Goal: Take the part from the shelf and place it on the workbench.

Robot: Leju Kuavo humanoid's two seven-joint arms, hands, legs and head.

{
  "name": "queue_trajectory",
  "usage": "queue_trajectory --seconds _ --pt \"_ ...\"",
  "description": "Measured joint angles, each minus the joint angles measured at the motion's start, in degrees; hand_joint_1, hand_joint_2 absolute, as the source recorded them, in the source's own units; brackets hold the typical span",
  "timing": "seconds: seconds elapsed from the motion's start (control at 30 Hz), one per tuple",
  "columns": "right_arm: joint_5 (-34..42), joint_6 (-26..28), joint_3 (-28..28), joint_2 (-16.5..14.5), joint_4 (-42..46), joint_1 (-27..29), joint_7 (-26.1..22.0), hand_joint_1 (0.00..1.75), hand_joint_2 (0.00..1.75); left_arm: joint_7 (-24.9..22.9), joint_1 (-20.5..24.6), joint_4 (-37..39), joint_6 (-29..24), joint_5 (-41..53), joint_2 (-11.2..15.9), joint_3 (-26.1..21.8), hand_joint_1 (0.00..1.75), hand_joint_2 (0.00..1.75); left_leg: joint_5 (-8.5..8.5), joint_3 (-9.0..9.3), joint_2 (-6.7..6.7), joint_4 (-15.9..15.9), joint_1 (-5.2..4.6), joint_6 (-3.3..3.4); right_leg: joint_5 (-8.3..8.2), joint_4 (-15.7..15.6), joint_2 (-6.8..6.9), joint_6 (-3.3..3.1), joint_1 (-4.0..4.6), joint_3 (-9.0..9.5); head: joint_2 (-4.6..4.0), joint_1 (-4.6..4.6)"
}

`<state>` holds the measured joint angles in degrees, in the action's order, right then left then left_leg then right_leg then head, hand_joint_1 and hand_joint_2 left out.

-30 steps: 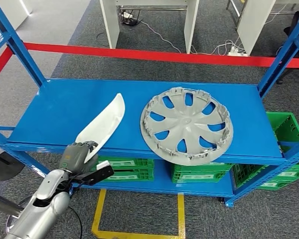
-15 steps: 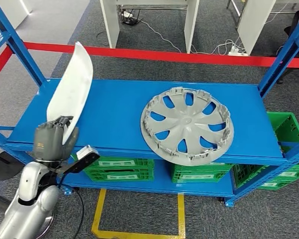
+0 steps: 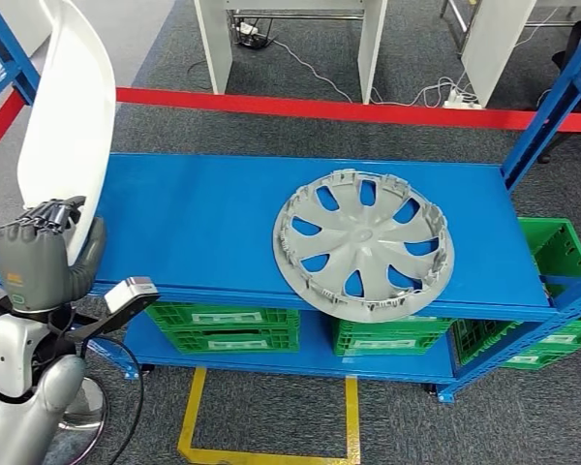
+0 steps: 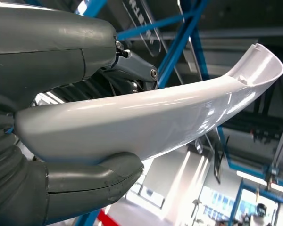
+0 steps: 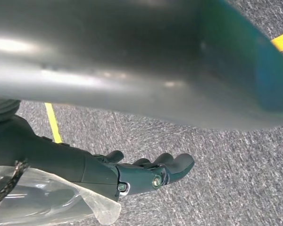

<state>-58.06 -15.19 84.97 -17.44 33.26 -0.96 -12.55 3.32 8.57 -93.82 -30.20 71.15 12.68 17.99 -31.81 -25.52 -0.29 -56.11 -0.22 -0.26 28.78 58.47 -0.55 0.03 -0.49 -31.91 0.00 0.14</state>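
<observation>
Left hand gripping white part by its lower end, long axis near upright, right hand fingers loosely spread, holding nothing, green crates on lower shelf, contents unclear

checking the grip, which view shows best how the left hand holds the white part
The left wrist view: the white part lies clamped between thumb and fingers of the left hand. The head view shows the hand's back, the part rising upright.

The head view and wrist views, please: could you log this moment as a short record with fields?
held part: white curved panel, lifted off the shelf, standing nearly upright
holder: left hand grips its lower end
right hand: hangs over grey carpet, holds nothing, fingers loosely apart
on shelf: grey wheel cover lying flat on blue shelf
below: green crates
</observation>
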Motion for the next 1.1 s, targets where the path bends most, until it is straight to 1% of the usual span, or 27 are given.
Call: queue_trajectory --seconds 0.17,0.4,0.87,1.1 --pt "0.53 -0.70 -0.01 -0.64 1.23 0.02 0.58 0.00 0.00 -0.04 -0.12 -1.53 -1.85 0.92 0.40 -0.48 1.43 1.75 0.00 0.01 0.00 0.00 0.00 0.00 0.00 0.00 0.00 0.00 0.00 0.00 0.00 0.00" --pt "1.05 -1.13 -0.01 -1.31 2.27 0.06 0.98 0.00 0.00 -0.70 -0.42 -1.78 -3.27 0.90 0.41 -1.02 1.43 1.75 0.00 0.00 0.00 0.00 -0.01 0.00 0.00 0.00 0.00 0.00 -0.01 0.00 0.00 0.00" --pt "1.46 -1.25 0.01 -1.88 3.35 0.08 1.32 0.00 0.00 -0.96 -0.48 -1.78 -3.14 -0.90 0.35 -2.04 1.43 1.75 0.00 0.02 0.00 0.00 0.00 0.00 0.00 0.00 -0.01 0.00 0.00 0.00 0.00 0.01" --pt "1.82 -1.42 0.01 -1.92 3.40 0.08 1.75 0.00 0.00 -0.72 -0.52 -1.76 -2.10 -2.11 0.41 -2.25 1.43 1.75 0.00 0.03 0.00 0.00 -0.01 0.00 0.00 0.00 -0.01 0.00 0.00 0.00 0.00 0.01"
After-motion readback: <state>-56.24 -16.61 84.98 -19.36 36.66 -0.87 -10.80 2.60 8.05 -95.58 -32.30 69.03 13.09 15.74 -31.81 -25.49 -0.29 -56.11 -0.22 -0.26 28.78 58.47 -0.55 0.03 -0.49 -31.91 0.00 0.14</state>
